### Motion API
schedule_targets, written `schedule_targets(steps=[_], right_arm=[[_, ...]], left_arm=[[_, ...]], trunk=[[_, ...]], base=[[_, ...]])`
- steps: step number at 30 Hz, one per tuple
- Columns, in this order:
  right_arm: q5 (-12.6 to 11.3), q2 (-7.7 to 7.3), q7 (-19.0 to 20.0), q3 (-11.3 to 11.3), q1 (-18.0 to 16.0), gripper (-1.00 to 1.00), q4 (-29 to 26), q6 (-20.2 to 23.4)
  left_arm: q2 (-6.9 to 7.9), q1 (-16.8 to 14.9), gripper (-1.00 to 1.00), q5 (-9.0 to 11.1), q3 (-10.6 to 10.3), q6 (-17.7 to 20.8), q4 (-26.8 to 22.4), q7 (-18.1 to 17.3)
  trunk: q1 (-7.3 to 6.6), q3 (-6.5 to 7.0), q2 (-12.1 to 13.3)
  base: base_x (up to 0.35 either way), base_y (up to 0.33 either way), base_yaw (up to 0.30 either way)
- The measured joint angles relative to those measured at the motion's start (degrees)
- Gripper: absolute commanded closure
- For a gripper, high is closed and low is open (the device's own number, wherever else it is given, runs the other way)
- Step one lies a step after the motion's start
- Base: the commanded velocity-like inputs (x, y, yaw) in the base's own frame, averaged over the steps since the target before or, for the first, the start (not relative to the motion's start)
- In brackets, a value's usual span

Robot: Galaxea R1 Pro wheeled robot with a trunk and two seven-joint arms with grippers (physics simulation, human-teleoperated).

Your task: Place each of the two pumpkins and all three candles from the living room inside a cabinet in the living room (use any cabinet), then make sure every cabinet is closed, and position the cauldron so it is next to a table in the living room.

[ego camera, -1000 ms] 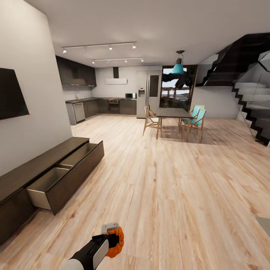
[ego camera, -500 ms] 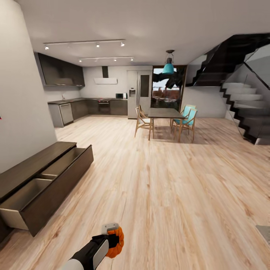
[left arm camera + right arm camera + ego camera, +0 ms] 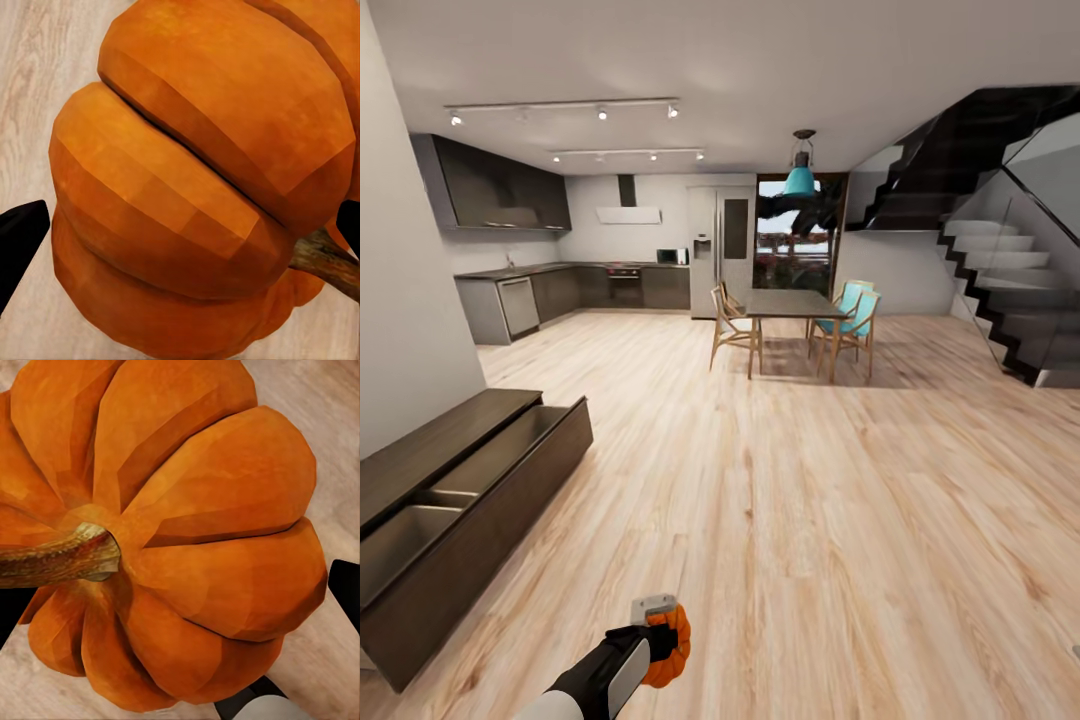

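Left pincer [image 3: 660, 640] clamped on one small ribbed bright-orange pumpkin [image 3: 672, 645], held low above the floor. Right pincer [image 3: 180, 607] clamped on second orange pumpkin [image 3: 165, 532]. Long dark-brown wooden cabinet [image 3: 420, 470] has drawer pulled open, looks empty. Judging: nothing stowed yet; candles, closing, cauldron all remain.

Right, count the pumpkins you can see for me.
2, it seems: one pumpkin clamped in the left tool, and a second pumpkin between the fingers of the right tool. Others may be out of sight.
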Motion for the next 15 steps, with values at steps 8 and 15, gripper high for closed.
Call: schedule_targets(steps=[8, 15], right_arm=[[0.00, 0.00, -0.09, 0.00, 0.00, 1.00, -0.25, 0.08], [-0.02, 0.09, -0.07, 0.04, 0.00, 1.00, -0.31, 0.09]], left_arm=[[0.01, 0.00, 1.00, -0.02, 0.00, 0.00, 0.00, 0.00], [0.01, 0.00, 1.00, -0.03, -0.06, 0.03, 0.00, 0.00]], trunk=[[0.00, 0.00, 0.00], [0.00, 0.00, 0.00]], base=[[0.350, 0.000, 0.000], [0.350, 0.000, 0.000]])
